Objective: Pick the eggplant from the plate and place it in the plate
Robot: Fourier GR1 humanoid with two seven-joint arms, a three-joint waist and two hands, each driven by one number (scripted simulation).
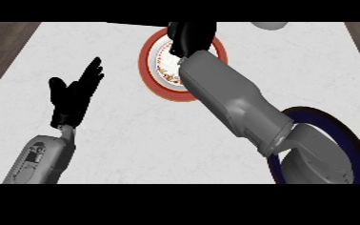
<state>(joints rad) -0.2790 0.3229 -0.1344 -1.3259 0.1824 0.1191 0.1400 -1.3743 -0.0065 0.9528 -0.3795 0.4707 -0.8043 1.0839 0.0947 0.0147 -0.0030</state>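
Two plates sit on the pale speckled stone counter [141,133] here. The round red-rimmed plate with a white patterned centre [149,64] is up near the far edge, and the dark navy-rimmed plate [330,120] is down at the lower right, mostly hidden by the grey right forearm [232,100]. That arm stretches diagonally across, so the black right hand [191,35] ends up over the far side of the red plate. Can't tell whether its fingers are curled or straight, it's just a dark blob from this angle. The eggplant isn't visible anywhere, so presumably under that hand, can't say for sure. The black left hand [74,93] rests at the left, fingers up and spread, touching nothing.
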